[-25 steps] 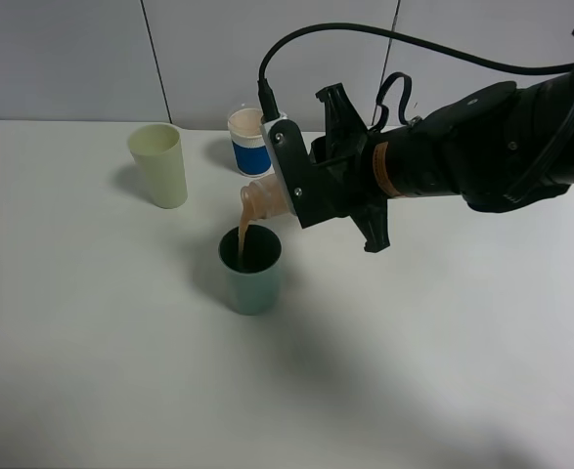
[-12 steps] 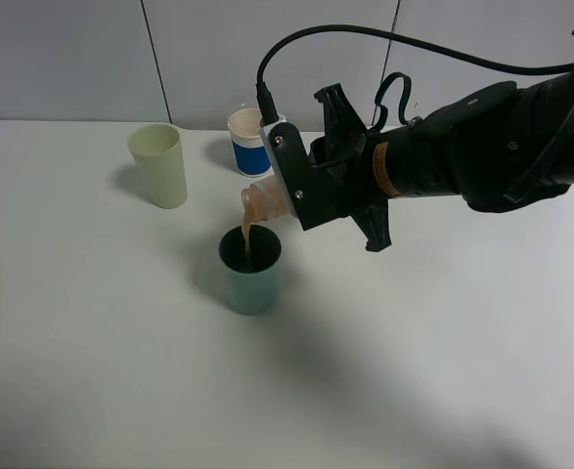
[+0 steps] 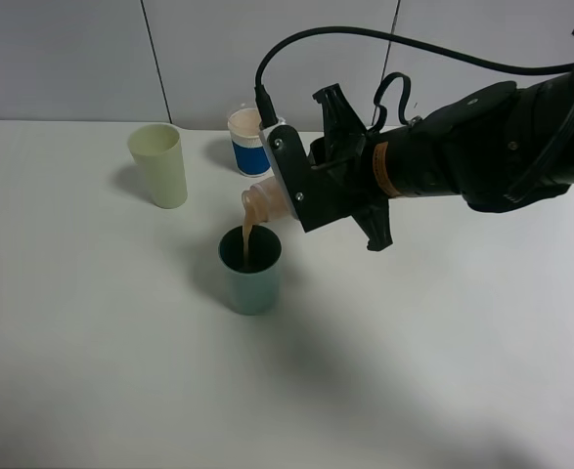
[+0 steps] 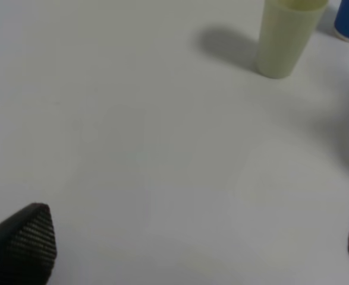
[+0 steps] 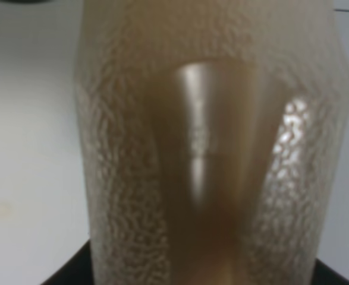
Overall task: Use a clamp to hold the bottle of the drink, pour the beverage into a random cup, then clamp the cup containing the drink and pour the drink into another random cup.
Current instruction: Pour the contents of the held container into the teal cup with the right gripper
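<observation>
My right gripper (image 3: 301,195) is shut on the bottle (image 3: 259,202), which lies tipped on its side with its mouth down to the left. A brownish stream of drink falls from that mouth into the dark green cup (image 3: 250,278) just below. The right wrist view is filled by the bottle's dimpled wall (image 5: 210,148) with brown drink inside. My left gripper (image 4: 192,243) is open over bare table, with one ribbed fingertip (image 4: 25,237) showing at the picture's corner. It does not show in the exterior high view.
A pale yellow cup (image 3: 159,166) stands to the left behind the green cup, also in the left wrist view as the pale cup (image 4: 284,38). A blue-and-white cup (image 3: 247,142) stands by the back wall, behind my right gripper. The white table (image 3: 120,371) spreads all around.
The pour goes on. The bottle has tipped very slightly further and the stream still runs into the green cup. The left gripper has not moved.
</observation>
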You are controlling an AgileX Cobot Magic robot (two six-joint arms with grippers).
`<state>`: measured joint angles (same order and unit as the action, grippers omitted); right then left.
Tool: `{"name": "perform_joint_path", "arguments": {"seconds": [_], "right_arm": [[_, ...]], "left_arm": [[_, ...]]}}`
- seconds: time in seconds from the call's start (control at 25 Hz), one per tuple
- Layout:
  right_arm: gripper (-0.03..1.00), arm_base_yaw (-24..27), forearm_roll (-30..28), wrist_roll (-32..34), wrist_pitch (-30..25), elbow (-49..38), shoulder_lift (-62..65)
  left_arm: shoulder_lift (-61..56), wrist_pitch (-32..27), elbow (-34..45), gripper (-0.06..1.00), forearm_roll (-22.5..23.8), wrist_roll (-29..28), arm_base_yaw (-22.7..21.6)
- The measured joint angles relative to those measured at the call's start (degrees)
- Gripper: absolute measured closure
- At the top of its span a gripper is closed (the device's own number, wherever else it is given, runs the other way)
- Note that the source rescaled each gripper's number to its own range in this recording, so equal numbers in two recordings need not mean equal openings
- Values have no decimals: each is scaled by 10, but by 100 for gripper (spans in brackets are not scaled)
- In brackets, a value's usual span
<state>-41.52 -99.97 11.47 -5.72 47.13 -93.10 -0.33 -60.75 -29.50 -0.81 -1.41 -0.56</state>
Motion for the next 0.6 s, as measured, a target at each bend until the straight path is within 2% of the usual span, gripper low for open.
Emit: {"name": "perform_joint_path", "arguments": {"seconds": [0.6], "right_arm": [[93, 0, -1, -18, -2, 0, 0]], "left_arm": [[0, 0, 0, -6, 0, 0, 0]]}}
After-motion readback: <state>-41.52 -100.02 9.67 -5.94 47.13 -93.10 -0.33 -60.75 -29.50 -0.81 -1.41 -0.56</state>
